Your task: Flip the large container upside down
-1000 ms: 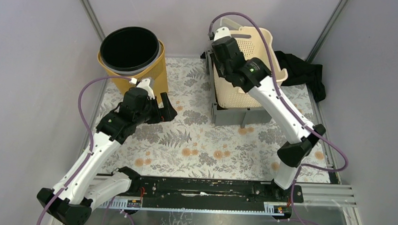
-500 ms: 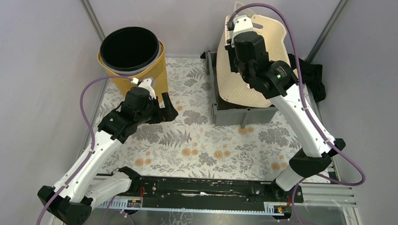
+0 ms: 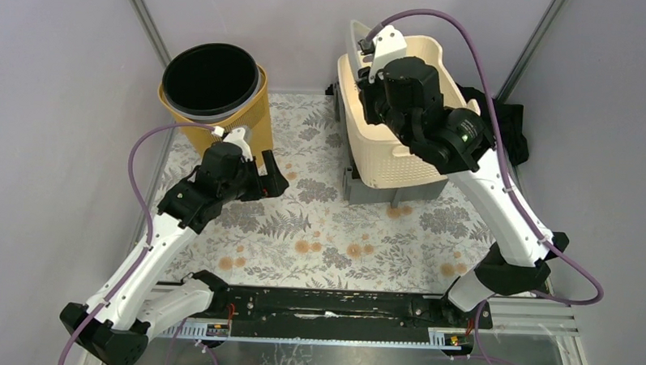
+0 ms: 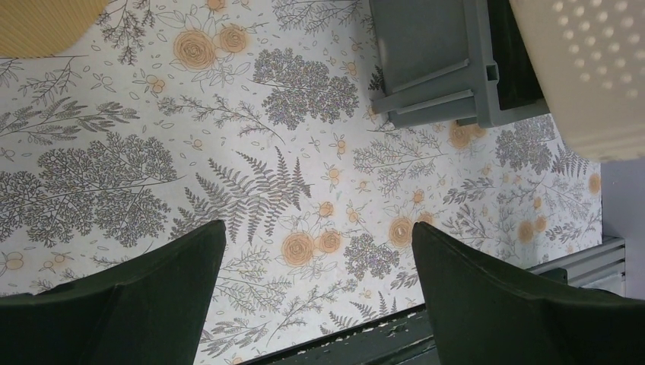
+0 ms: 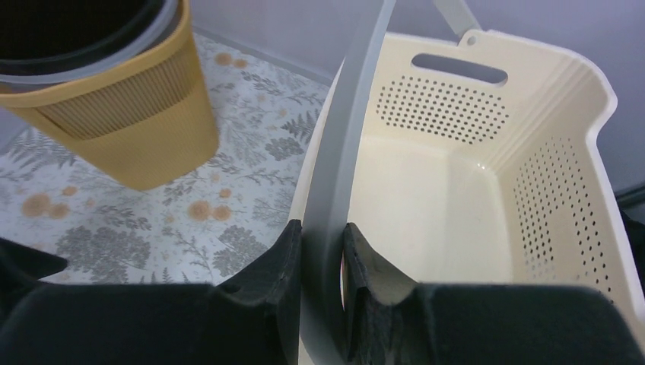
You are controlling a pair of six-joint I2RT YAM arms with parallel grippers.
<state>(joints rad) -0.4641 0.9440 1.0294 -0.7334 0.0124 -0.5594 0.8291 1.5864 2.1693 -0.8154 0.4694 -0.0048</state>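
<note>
Basket [image 3: 379, 149], partly arm-hidden, is pinched by right end effector [image 5: 322, 251]; left end effector [image 4: 318, 232] gapes.

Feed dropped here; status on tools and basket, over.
Right tool shut on cream basket rim. Left tool open above mat. Basket over grey crate, mouth upward, not yet flipped. Yellow bin stands apart.

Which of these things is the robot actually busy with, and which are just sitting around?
Part of the job:
- cream basket
- right hand, clamped on its rim

Just lying about:
- yellow bin
- grey crate under the basket
- black cloth
- left hand, open, empty
</note>
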